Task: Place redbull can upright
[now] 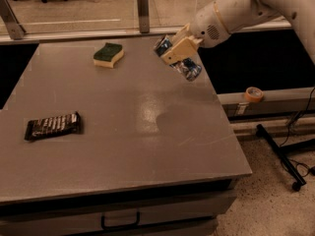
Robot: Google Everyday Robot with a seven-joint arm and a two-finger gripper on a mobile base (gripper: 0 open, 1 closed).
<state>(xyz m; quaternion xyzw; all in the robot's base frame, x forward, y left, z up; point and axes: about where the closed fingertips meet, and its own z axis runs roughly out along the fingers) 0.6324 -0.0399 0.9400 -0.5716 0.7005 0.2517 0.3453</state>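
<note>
Tan two-finger gripper (177, 52), on a white robot arm (231, 11) coming in from upper right, is clamped across the slim blue-and-silver metal redbull can (189, 70). The can is held tilted, not upright: one end pokes up-left of the fingers, the other down-right. Beneath gripper is the flat grey tabletop (147, 146), approx. at its far right edge. Green-and-yellow sponge (108, 54) lies to gripper's left. Dark candy bar wrapper (53, 126) is well apart, down-left. Orange tape roll (253, 93) sits right & below, off the table.
</note>
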